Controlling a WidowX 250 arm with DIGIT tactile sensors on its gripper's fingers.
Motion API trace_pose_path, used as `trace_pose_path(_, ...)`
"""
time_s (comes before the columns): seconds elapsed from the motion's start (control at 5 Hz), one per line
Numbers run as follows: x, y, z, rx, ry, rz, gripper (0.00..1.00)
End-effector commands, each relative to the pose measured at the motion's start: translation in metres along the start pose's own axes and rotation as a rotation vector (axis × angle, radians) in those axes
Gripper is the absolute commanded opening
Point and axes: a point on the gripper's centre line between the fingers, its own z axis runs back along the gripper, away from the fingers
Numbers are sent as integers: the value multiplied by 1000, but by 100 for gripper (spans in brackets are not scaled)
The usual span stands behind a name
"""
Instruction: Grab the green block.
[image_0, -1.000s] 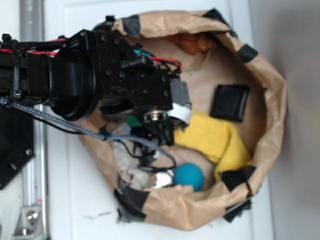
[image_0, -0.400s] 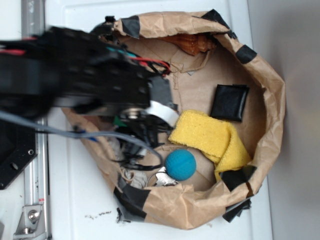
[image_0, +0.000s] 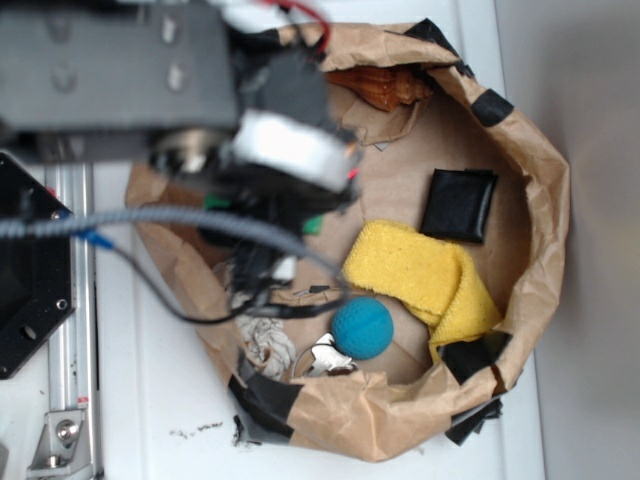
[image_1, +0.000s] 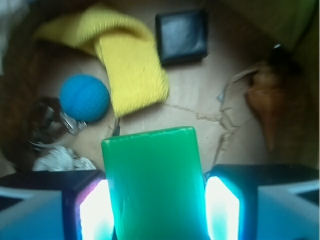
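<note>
The gripper (image_1: 156, 210) is clamped on the green block (image_1: 154, 182): in the wrist view the slab stands between the two glowing fingers (image_1: 94, 210), touching both, its far end sticking out over the bag floor. In the exterior view the blurred arm (image_0: 120, 70) hangs over the left part of the paper bag (image_0: 545, 190), and only a green sliver of the block (image_0: 312, 225) shows beneath it. Lying in the bag are a blue ball (image_0: 362, 328), a yellow cloth (image_0: 425, 275) just beside it, a black square pad (image_0: 460, 204) and a brown shell-like thing (image_0: 385, 88) near the upper rim. No writing can be read anywhere.
</note>
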Motion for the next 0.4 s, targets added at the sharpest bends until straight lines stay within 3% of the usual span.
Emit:
trace_pose_path(0.0,20,6,-11,20,74,38,0)
trace_pose_path(0.2,20,9,-18,16,84,57,0)
